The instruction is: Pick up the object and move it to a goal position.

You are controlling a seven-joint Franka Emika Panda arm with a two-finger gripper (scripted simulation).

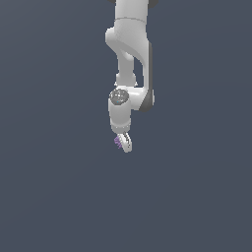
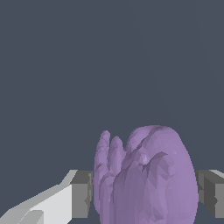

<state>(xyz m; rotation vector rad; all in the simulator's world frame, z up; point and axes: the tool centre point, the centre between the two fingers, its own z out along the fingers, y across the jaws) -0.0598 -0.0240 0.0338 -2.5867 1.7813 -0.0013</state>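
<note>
The object point(image 2: 146, 179) is a purple lumpy thing with ridged edges. In the wrist view it fills the space between my two grey finger pads point(image 2: 81, 193), which press on it from both sides. In the exterior view it shows as a tiny purple speck point(image 1: 117, 141) at the tip of my white gripper point(image 1: 124, 142), which hangs below the arm at the middle of the picture. My gripper point(image 2: 146, 194) is shut on the object. I cannot tell from these views whether it rests on the surface or is held above it.
A plain dark grey-blue surface point(image 1: 49, 197) fills both views. The white arm point(image 1: 130, 54) comes down from the exterior view's top centre. No goal marker shows.
</note>
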